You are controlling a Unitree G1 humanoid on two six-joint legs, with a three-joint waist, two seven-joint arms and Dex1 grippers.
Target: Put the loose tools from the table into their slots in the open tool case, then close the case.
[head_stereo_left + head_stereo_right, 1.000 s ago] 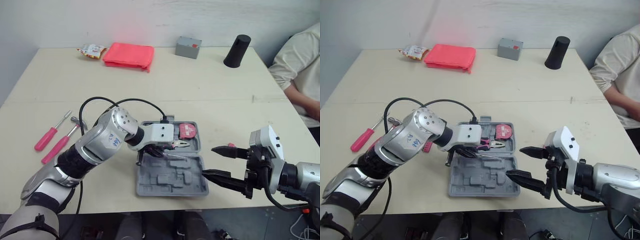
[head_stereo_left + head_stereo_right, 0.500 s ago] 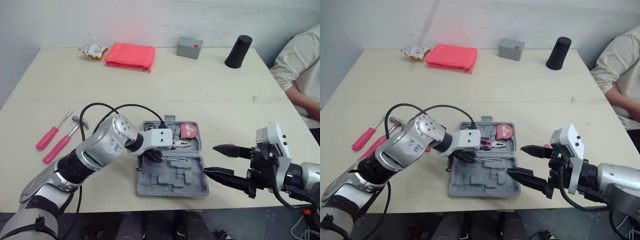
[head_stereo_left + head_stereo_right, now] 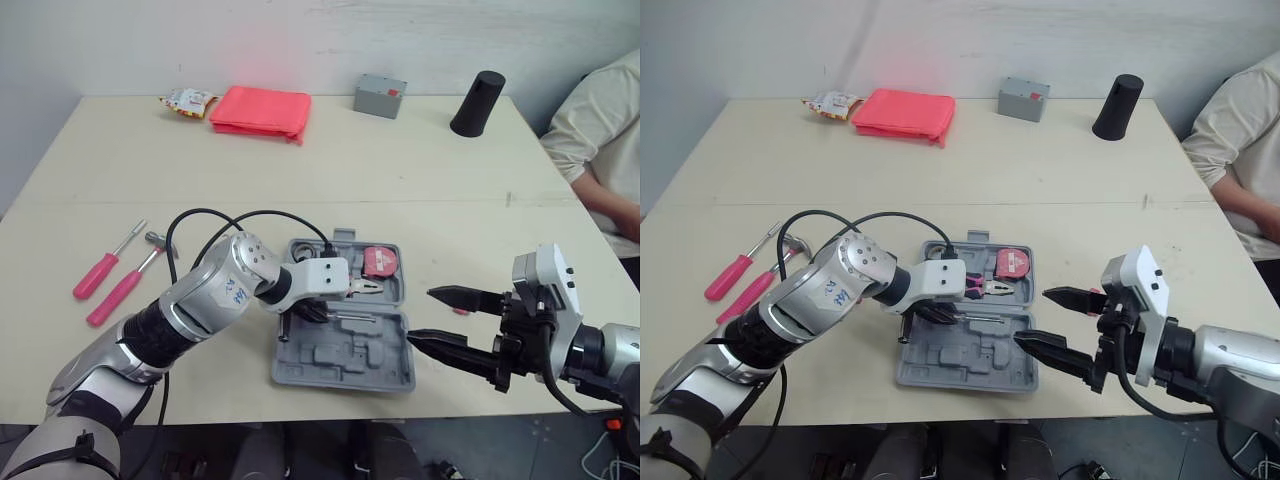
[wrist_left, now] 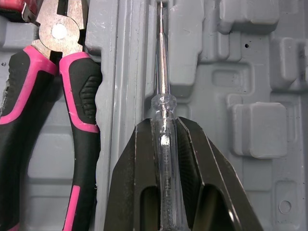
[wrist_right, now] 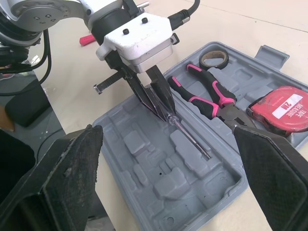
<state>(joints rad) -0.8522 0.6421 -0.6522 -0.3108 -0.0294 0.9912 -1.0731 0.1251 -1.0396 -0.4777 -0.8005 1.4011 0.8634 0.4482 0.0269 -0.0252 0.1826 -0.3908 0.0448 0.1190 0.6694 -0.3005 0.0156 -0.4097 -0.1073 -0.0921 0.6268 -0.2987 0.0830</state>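
With pliers (image 3: 366,289) and tape measure (image 3: 378,262) slotted, we clamp the clear screwdriver (image 4: 161,101) in our left end effector (image 4: 161,122), right end effector (image 3: 420,314) apart; pink screwdriver (image 3: 100,272), hammer (image 3: 125,290) and closing the case (image 3: 345,365) remain.

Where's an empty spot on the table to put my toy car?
The biggest bare patch is mid-table, between the red cloth and grey box at the far edge and the case. More room lies between the black cup and right gripper. Crowded: the case, where the left gripper holds a screwdriver, and the pink tools.
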